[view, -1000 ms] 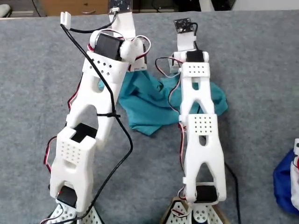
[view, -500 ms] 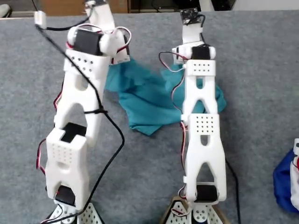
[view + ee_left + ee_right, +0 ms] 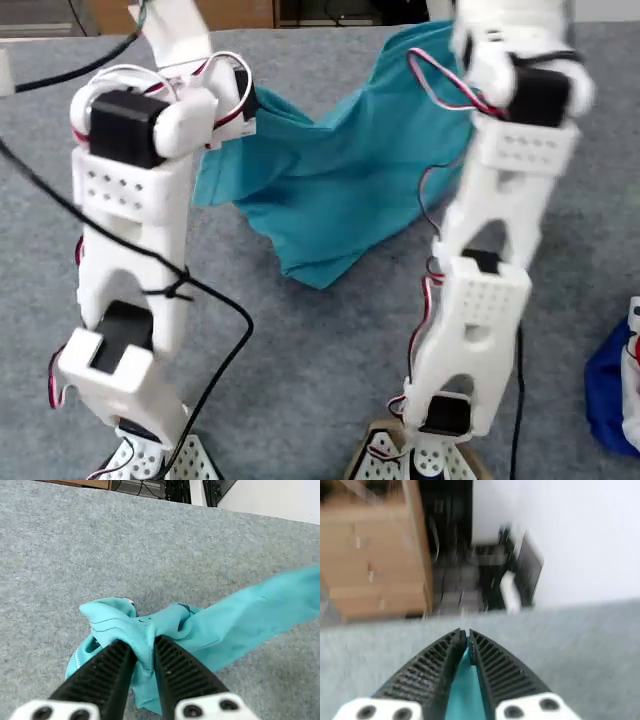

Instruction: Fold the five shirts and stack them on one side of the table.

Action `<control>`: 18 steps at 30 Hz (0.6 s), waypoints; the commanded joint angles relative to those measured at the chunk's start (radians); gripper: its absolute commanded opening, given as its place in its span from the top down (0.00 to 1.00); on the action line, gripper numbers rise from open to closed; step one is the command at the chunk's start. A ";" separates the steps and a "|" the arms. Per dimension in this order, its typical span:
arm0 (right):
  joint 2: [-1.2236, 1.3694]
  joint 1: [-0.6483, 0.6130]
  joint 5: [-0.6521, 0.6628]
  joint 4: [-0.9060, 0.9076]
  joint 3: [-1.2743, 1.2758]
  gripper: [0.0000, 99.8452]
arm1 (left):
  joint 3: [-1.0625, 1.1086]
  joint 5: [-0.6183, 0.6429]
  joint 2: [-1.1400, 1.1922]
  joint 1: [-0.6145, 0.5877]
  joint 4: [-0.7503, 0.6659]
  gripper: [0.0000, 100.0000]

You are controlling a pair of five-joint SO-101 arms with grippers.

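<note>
Crosswise, teal shirt (image 3: 340, 190) (stretched left-right)

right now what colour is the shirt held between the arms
Plain teal shirt, best seen in the high view.

My grey, felt-like table (image 3: 330, 380) bears a dark blue cloth (image 3: 608, 395) bunched at its edge on my right, and the low tip of the teal shirt (image 3: 330, 200) rests near its middle.

A wooden cabinet (image 3: 375, 570) and white wall (image 3: 580, 540) stand behind the grey table (image 3: 330, 380).
</note>
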 commanded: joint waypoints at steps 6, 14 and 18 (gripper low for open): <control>-0.458 0.133 0.002 -0.075 -0.051 0.99 | 0.018 -0.028 -0.262 -0.048 0.008 0.98; -0.587 0.153 0.066 -0.169 -0.050 0.99 | 0.018 -0.126 -0.383 -0.224 0.008 0.98; -0.559 0.147 0.064 -0.184 0.022 0.99 | 0.020 -0.160 -0.366 -0.282 0.006 0.98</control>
